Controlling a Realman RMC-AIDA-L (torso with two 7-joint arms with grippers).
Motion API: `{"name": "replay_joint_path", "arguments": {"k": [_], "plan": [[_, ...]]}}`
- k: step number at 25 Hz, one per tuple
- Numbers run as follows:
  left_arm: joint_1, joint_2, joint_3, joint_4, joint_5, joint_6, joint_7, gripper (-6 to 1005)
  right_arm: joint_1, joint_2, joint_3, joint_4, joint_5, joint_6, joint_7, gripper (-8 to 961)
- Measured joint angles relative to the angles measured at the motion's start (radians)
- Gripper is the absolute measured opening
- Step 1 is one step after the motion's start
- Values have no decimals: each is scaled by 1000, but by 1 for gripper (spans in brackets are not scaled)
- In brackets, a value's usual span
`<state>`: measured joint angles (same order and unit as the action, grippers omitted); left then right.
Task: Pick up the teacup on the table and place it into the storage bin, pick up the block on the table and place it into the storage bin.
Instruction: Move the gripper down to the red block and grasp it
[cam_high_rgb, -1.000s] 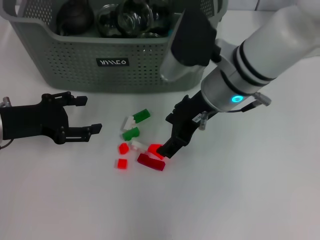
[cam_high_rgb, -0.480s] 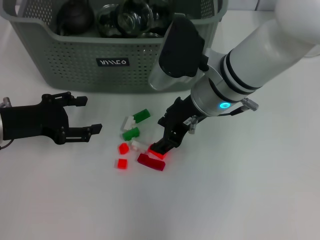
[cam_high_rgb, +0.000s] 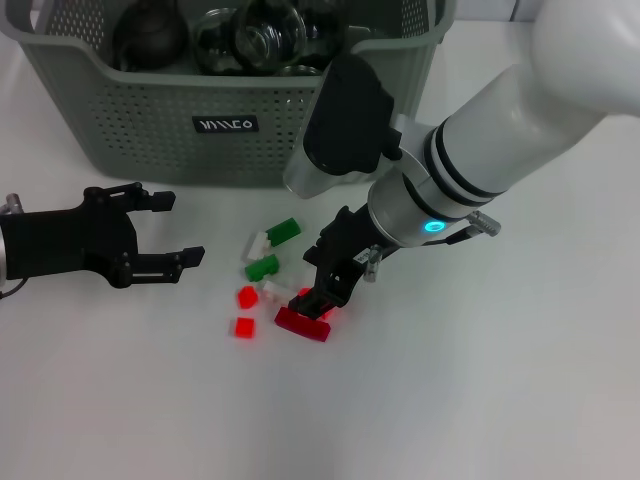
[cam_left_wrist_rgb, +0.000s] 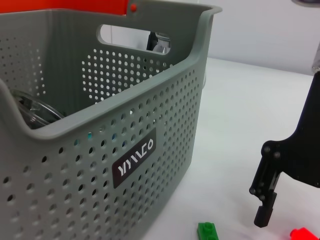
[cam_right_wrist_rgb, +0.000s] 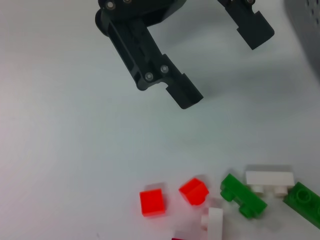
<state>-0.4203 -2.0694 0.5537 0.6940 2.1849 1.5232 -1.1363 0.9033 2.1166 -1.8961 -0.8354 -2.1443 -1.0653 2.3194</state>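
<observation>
Glassware fills the large grey-green perforated plastic storage bin (cam_high_rgb: 150, 140) at the back of the white counter (cam_high_rgb: 480, 400): clear glass cups (cam_high_rgb: 250, 35) crowd its middle, and a dark rounded vessel (cam_high_rgb: 148, 35) sits toward its left end. Through the bin's handle slot, the left wrist view shows objects outside, beyond the bin. A small black label with white marks (cam_high_rgb: 225, 125) sits on the front wall.

In front of the bin lies a loose cluster of small plastic blocks: green ones (cam_high_rgb: 283, 230), white ones (cam_high_rgb: 277, 292), two little red cubes (cam_high_rgb: 243, 327) and a long dark-red brick (cam_high_rgb: 302, 325). The right hand (cam_high_rgb: 322, 296) is down at the right edge of this cluster, its black fingertips over a bright red block (cam_high_rgb: 303, 295) just beside the dark-red brick; whether they grip it I cannot tell.

The left hand (cam_high_rgb: 175, 230) rests low over the counter to the left of the blocks, well apart from them, its fingers spread wide with nothing between them.
</observation>
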Motion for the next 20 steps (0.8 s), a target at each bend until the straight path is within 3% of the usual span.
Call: {"name": "replay_joint_path", "arguments": {"k": [12, 20], "plan": [[0, 0, 0, -1, -3, 0, 1, 841, -4, 2, -13, 9, 0, 23, 1, 681], [0, 0, 0, -8, -4, -1, 1, 840, -1, 2, -27, 28, -2, 36, 2, 623]]}}
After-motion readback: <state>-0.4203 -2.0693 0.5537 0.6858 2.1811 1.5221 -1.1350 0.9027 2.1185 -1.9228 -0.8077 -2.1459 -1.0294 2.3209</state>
